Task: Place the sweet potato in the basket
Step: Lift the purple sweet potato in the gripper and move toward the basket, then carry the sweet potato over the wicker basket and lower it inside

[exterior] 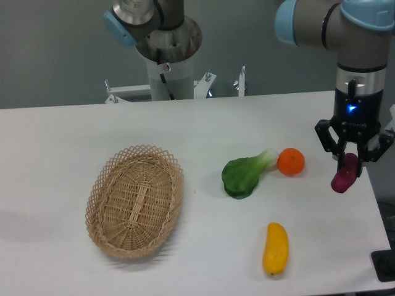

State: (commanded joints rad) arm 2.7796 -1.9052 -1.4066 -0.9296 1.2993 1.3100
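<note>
The sweet potato [344, 174] is clamped in the end effector [350, 165], apparently lifted above the worktop [203, 132]. Transport is judged under way; carriage far leftward to the basket [135, 200] is required next.

Robot lab, white table [185, 123], plain grey wall [55, 49], arm's mounting pedestal [170, 68]

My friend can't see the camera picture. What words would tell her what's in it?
A robot gripper holds a small purple sweet potato in its jaws above the right edge of a white table. An empty oval wicker basket sits at the left, with a leafy green vegetable, an orange and a yellow fruit between.
</note>
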